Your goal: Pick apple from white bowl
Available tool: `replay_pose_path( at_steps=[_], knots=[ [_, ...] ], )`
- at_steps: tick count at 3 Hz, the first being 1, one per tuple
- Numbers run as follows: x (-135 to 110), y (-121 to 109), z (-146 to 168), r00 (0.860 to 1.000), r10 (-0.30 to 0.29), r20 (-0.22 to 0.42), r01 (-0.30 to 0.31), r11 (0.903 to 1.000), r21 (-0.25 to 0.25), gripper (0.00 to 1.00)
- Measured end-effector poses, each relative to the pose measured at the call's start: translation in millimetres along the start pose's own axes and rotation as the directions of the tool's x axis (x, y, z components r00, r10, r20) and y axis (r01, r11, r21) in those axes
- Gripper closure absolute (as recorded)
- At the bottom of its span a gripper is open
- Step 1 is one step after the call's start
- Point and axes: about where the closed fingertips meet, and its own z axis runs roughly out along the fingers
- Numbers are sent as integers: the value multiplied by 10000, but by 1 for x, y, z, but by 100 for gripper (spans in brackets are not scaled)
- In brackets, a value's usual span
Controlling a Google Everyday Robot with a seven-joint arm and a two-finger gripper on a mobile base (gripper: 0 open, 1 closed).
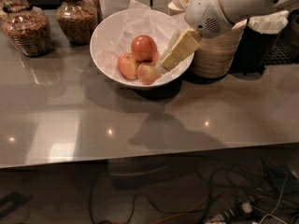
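Observation:
The wide white bowl [105, 34], lined with crinkled white paper, stands at the back of the grey counter. In it lies the deep-red apple [143, 47], with two paler yellow-pink apples in front of it, one at the left [127, 65] and one at the right [146, 73]. My gripper [164, 65] reaches in from the upper right on a white arm. Its cream-coloured fingers hang over the bowl's right rim, just right of the apples and a little above them. It holds nothing that I can see.
A stack of beige paper bowls [217, 55] stands right of the white bowl, behind the arm. Two glass jars of brown contents [27, 29] [75, 17] stand at the back left. A dark container [266, 41] is at the far right. Cables lie on the floor below the counter edge.

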Motion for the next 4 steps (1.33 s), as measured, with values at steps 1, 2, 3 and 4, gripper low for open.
replay_pose_path(
  at_steps=[1, 2, 3, 4],
  knots=[
    [-28, -21, 32, 9984, -480, 292, 480, 9988, 9, 0],
    [-35, -20, 36, 9977, -586, 350, 587, 9983, -41, 0],
    [-32, -24, 41, 9963, -647, 562, 632, 9976, 284, 0],
    [-26, -38, 56, 9931, -669, 967, 593, 9951, 795, 0]
  ],
)
